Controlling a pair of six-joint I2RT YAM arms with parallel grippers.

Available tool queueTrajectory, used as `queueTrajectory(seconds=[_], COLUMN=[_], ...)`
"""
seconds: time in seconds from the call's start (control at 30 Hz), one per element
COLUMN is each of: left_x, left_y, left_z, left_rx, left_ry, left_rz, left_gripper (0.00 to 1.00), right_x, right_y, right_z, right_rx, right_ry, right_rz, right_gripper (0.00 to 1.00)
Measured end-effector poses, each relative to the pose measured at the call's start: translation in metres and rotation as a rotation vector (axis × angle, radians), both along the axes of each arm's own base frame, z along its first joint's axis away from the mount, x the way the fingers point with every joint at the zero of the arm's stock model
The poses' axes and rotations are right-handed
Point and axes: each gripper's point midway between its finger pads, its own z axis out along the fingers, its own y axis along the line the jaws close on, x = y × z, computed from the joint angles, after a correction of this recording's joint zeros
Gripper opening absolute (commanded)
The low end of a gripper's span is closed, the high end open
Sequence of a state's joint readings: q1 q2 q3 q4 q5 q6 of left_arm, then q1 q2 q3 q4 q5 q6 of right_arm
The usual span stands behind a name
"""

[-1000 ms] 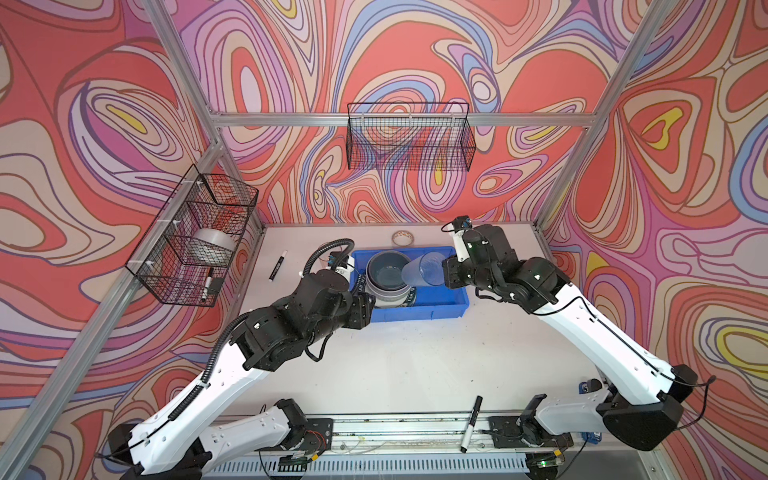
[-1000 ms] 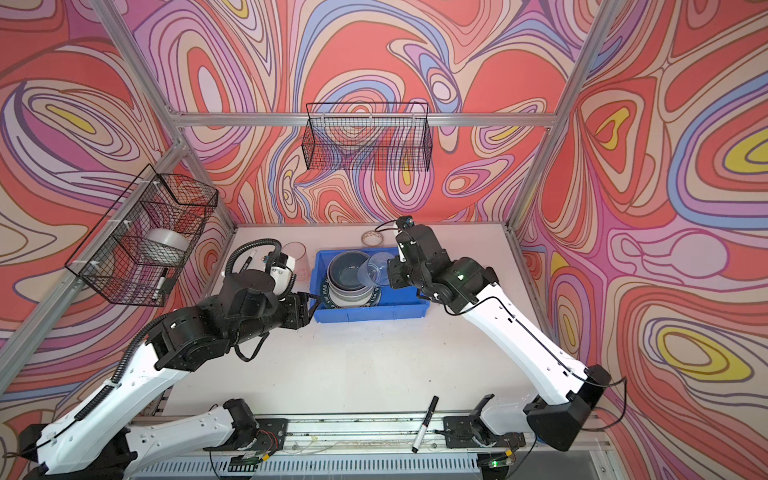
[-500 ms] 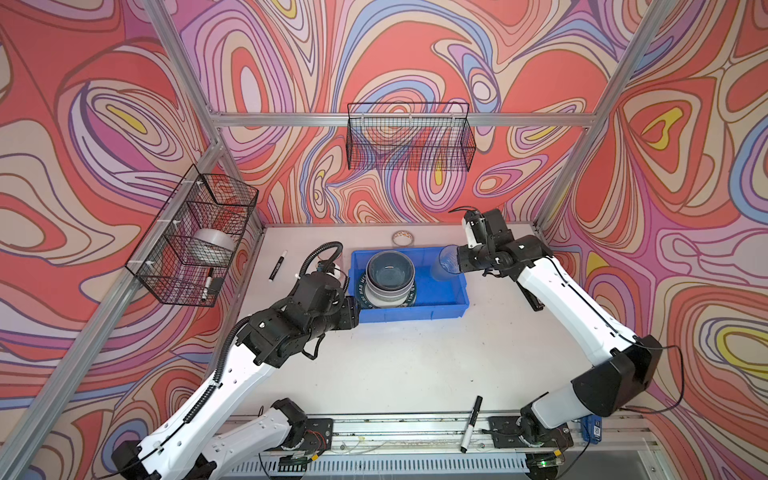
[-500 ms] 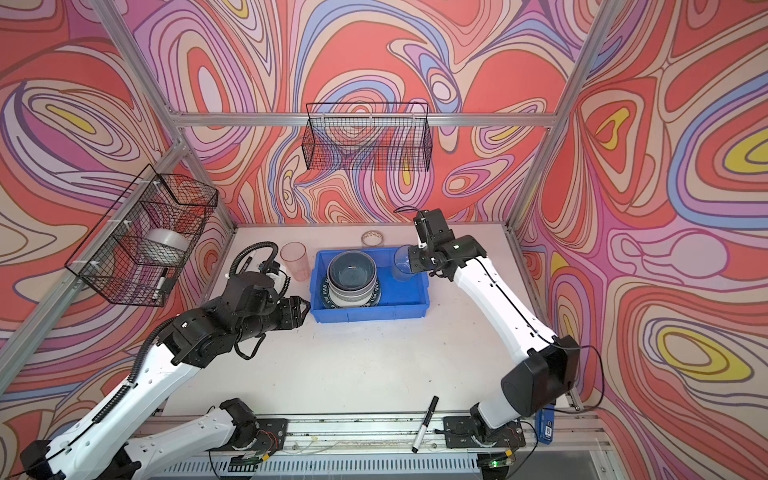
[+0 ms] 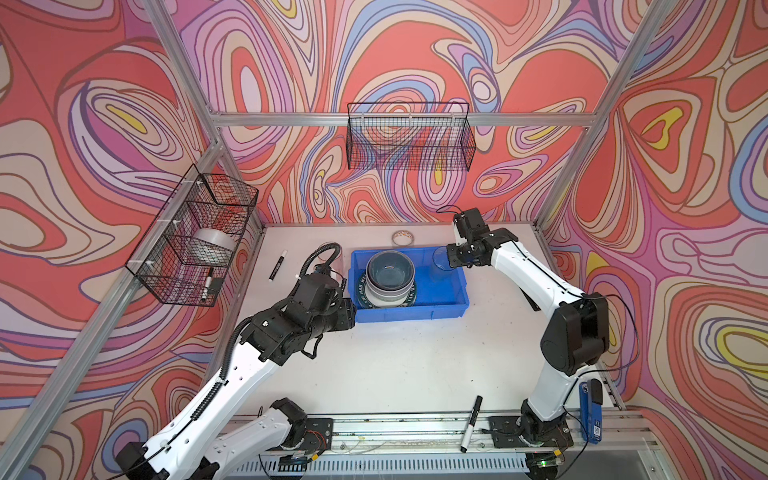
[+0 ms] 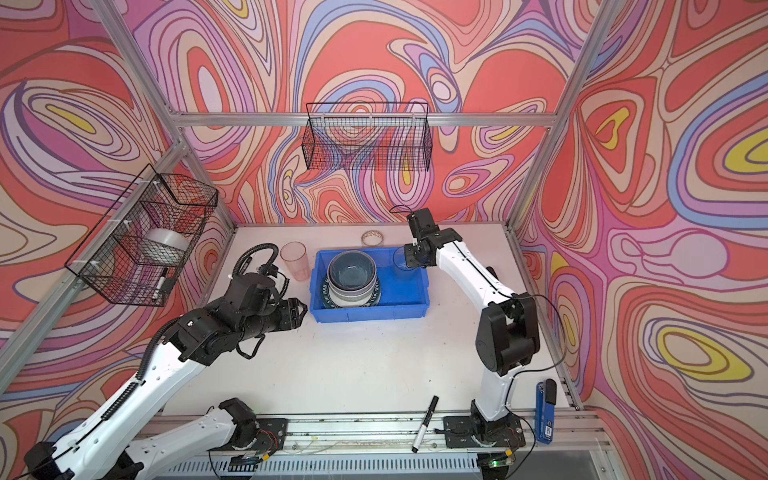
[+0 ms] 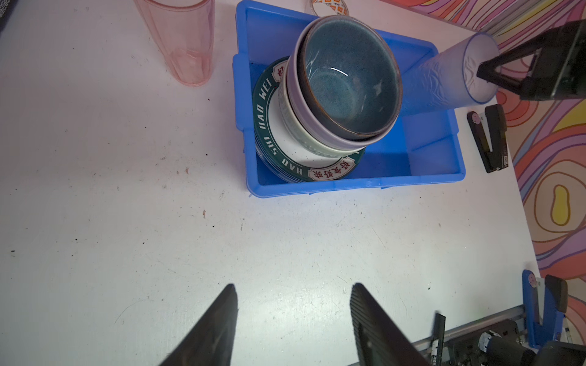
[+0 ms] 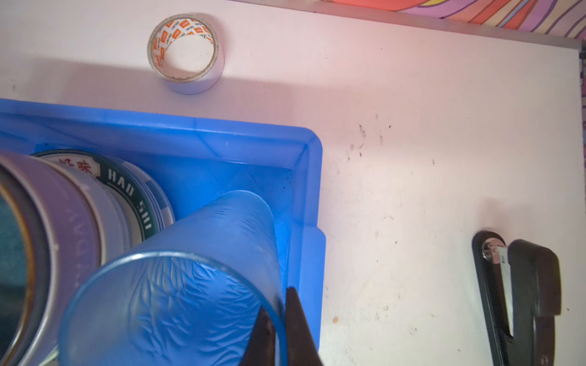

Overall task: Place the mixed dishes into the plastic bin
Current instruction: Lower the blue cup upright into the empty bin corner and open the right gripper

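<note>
Since the earlier frames, the right gripper (image 5: pixel 449 261) has been lowered toward the right end of the bright blue plastic bin (image 5: pixel 415 316), and the bluish translucent tumbler (image 5: pixel 439 261) has been carried with it. The left gripper (image 6: pixel 301 309) has been pulled away from the bin's left wall.

The tumbler's rim is pinched by the right gripper, with one finger (image 8: pixel 263 332) inside the rim and the other outside. The tumbler is held tilted, its base down inside the bin near the far right corner, beside the stack. Whether the base rests on the bin floor cannot be told.

The left gripper's jaws are seen spread in the left wrist view, over bare table (image 7: pixel 126 221) with nothing between them, near the bin's front left corner.

Inside the bin, at its left end, a dark blue bowl (image 7: pixel 348 79) is nested in a lavender bowl (image 7: pixel 291 95), which sits in a pale green bowl (image 7: pixel 306 144) on a white plate with dark lettered rim (image 7: pixel 272 152). A pink tumbler (image 6: pixel 294 259) is left upright on the table just outside the bin's left wall. A tape roll (image 8: pixel 185 54) lies just behind the bin.
</note>
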State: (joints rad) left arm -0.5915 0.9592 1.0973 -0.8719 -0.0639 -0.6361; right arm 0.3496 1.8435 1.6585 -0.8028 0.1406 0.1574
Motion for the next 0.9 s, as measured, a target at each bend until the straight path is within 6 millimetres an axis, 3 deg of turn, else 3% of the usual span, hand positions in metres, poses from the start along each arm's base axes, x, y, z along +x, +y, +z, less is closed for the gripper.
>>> queueTrajectory(seconds=[0.17, 0.37, 0.7, 0.9], left_x=[0.001, -0.001, 0.001, 0.002], left_y=[0.003, 0.006, 0.008, 0.010], left_z=[-0.001, -0.007, -0.011, -0.012], left_rx=[0.007, 0.021, 0.035, 0.041], left_ry=[0.001, 0.017, 0.028, 0.034], left_rz=[0.008, 0.014, 0.026, 0.034], left_gripper=[0.60, 0.60, 0.60, 0.59], right_x=[0.016, 0.030, 0.033, 0.036], right_y=[-0.001, -0.005, -0.010, -0.013], right_z=[-0.015, -0.018, -0.026, -0.026], right_rx=[-0.006, -0.016, -0.036, -0.037], right_ry=[0.014, 0.002, 0.018, 0.021], right_rz=[-0.014, -0.034, -0.052, -0.064], right_gripper=[0.00, 0.00, 0.00, 0.12])
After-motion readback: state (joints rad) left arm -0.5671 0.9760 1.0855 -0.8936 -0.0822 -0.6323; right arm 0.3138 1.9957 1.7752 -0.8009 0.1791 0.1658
